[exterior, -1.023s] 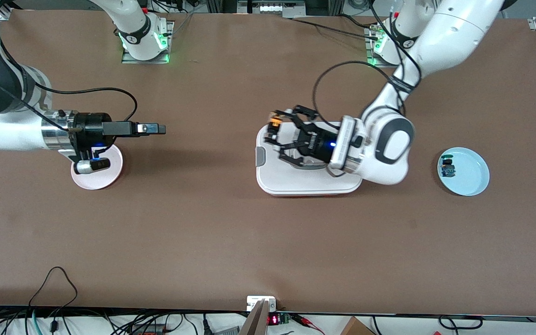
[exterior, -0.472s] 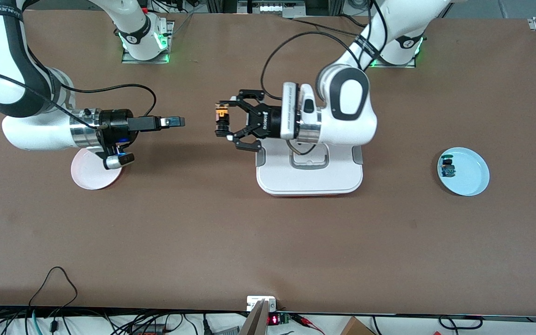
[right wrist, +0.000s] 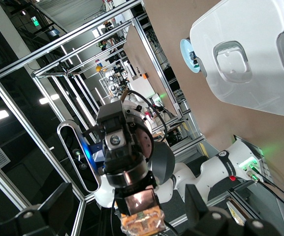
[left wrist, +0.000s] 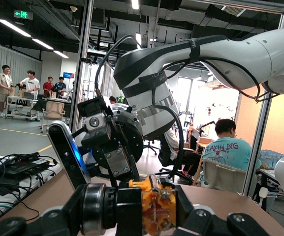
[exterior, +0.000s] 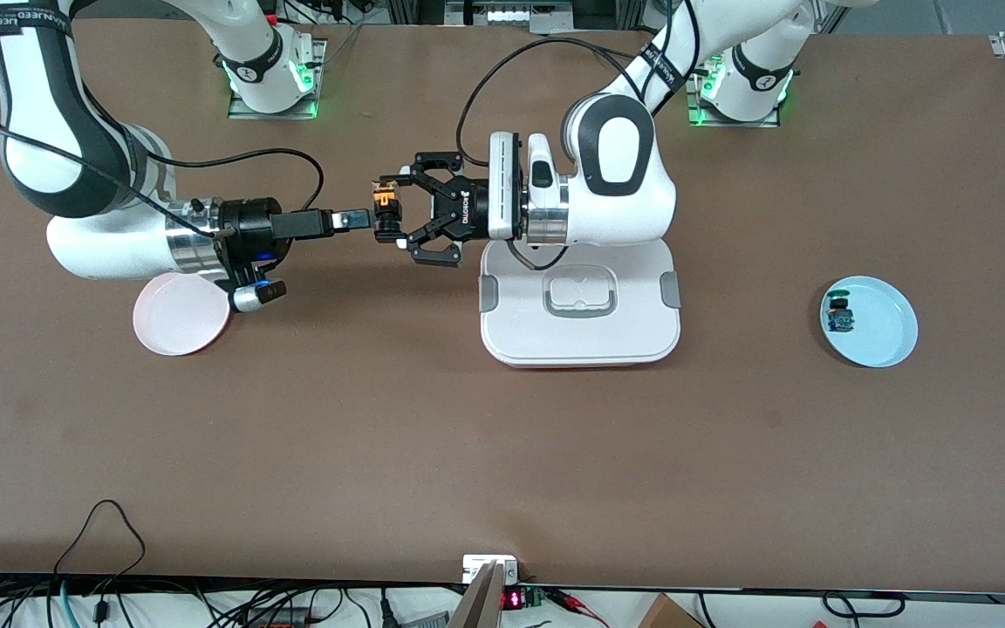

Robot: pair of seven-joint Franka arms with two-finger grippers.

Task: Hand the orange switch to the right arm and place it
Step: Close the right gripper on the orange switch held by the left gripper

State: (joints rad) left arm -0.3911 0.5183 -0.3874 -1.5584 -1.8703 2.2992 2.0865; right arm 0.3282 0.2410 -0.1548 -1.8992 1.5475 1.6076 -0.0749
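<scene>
The orange switch (exterior: 386, 206), a tiny black part with an orange cap, hangs in the air between the two arms. My left gripper (exterior: 388, 215), the wide claw-like one, is shut on it, and its wrist view shows the orange switch (left wrist: 157, 207) pinched in the jaws. My right gripper (exterior: 361, 218), slim and black, points straight at the switch, its tip right beside it. In the right wrist view the orange switch (right wrist: 142, 220) lies in the gap of my right gripper (right wrist: 129, 216), whose dark fingers (right wrist: 57, 209) stand wide open on either side.
A white lidded box (exterior: 581, 340) lies mid-table, under the left arm's wrist. A pink plate (exterior: 173, 330) sits under the right arm's wrist. A light blue plate (exterior: 882, 327) toward the left arm's end holds a small black part (exterior: 839, 316).
The left gripper has carried the switch from over the white box toward the right arm's end. The right gripper has come off the pink plate to meet it.
</scene>
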